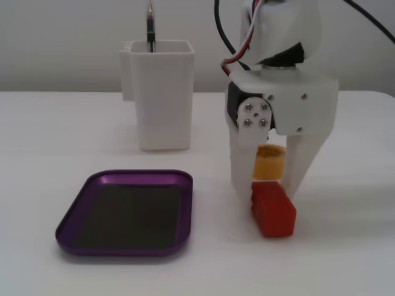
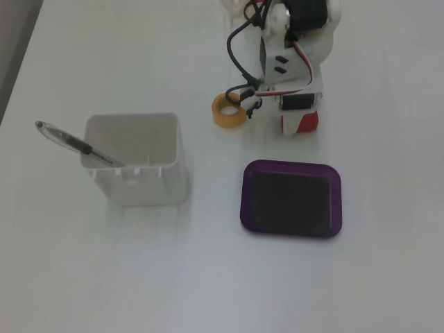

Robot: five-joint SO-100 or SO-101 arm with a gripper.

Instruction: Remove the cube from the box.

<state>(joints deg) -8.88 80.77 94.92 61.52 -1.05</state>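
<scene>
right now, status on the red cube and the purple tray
End effector down at table, fingers straddling small red block; grip unclear. Block outside shallow purple metallic tray, tray empty. Yellow tape roll close behind; nothing blocking.

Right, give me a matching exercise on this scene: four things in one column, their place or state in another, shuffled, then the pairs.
Things:
1. cube
2. box
3. yellow tape roll
4. pen

Places or states:
A. stands in the tall white container
B. lies empty on the table
C. sits on the table between the gripper's fingers, outside the tray
D. lies flat on the table beside the arm, behind the red block as one fixed view shows it

Pairs: 1-C, 2-B, 3-D, 4-A
</scene>
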